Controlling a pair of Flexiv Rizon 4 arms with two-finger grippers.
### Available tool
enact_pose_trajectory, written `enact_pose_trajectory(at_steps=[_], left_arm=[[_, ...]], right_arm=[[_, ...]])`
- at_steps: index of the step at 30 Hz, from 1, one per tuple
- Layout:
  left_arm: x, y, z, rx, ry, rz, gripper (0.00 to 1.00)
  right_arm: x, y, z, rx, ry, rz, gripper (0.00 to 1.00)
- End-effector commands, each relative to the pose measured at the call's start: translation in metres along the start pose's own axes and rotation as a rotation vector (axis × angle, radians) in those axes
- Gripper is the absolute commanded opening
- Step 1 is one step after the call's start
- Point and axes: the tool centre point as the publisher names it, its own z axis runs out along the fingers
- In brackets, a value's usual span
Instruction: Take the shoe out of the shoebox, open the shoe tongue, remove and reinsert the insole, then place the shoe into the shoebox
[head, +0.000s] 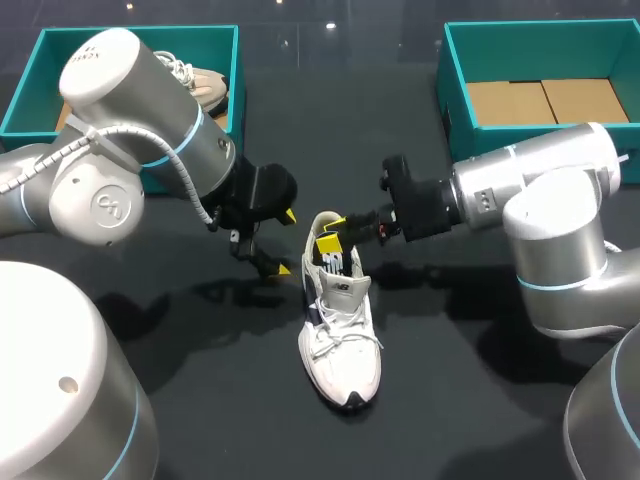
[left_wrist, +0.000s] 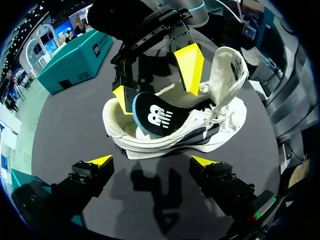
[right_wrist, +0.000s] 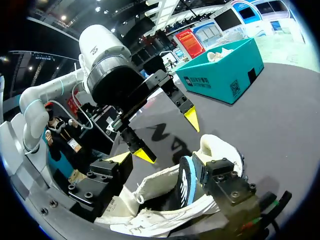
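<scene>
Even overhead lighting, moderately bright. Small bright reflections (head: 330, 25) mirrored at far edge of dark table (head: 440, 420). Soft shadows thrown beneath left arm (head: 150, 110), right arm (head: 540, 180), shoe (head: 343, 340). Glare seen on silver arm shells. Shadow of left gripper (left_wrist: 152, 162) cast darkly on table just ahead.

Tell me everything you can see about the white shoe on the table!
The shoe is a white lace-up sneaker with dark side trim. It stands on its sole on the black table. Its tongue is pulled open, and a dark, blue-edged insole sticks up out of it. The right gripper has its open fingers at the heel, one beside the insole.
</scene>
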Motion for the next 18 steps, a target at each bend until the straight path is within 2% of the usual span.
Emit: enact_pose_trajectory(at_steps=[1, 9, 16, 18], left_arm=[[0.004, 0.005, -0.008, 0.007, -0.005, 0.003, 1.00], [0.004, 0.012, -0.021, -0.006, 0.004, 0.035, 1.00], [0.003, 0.027, -0.042, 0.029, 0.030, 0.079, 1.00], [0.002, 0.030, -0.050, 0.037, 0.048, 0.109, 1.00]], right_arm=[[0.013, 0.003, -0.014, 0.027, -0.040, 0.002, 0.78], [0.014, 0.001, -0.035, 0.045, -0.104, 0.021, 0.75], [0.008, 0.010, -0.054, 0.069, -0.137, 0.030, 0.72], [0.005, 0.014, -0.060, 0.095, -0.178, 0.053, 0.71]])
